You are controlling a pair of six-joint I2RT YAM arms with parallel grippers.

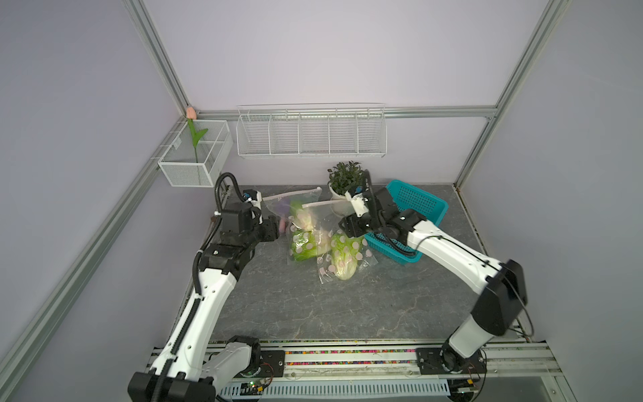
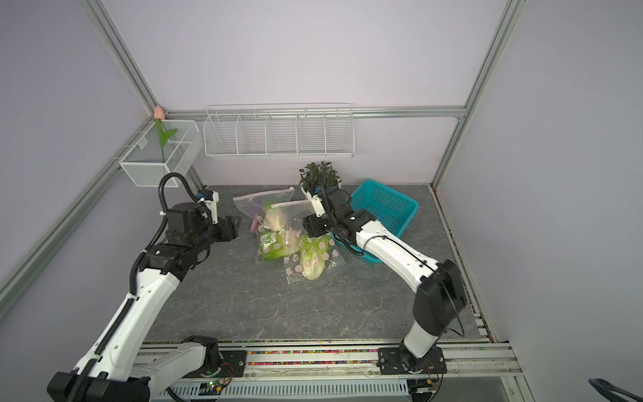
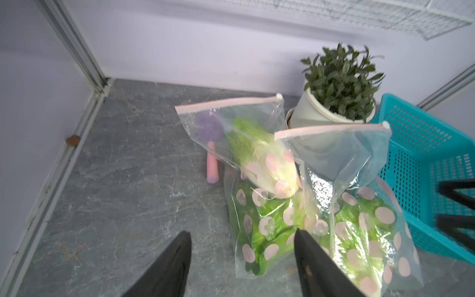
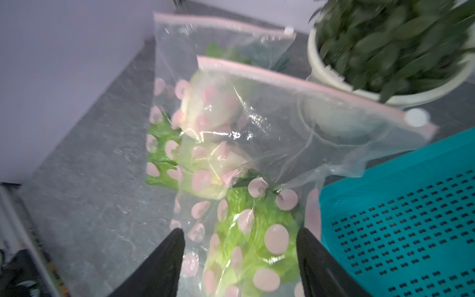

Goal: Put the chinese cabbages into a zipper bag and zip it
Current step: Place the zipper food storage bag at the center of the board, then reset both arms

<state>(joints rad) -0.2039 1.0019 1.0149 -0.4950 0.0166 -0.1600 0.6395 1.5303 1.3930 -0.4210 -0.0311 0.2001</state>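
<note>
We recorded the chinese cabbages lying inside clear dotted zipper bags on the table, pink strips seemingly run shut, presumably why the left gripper and right gripper held spread jaws around nothing.

3 light-green cabbages lie heaped inside clear pink-dotted zip bags.

My fingers were matt black and faintly ribbed. The teal basket was smooth perforated plastic. Against it, the zipper bags were clear, glossy, wrinkled film printed with pink dots, and the chinese cabbages inside looked crinkled and waxy. Left of the basket the pot was smooth white, and under it the tabletop looked like matt veined stone.
</note>
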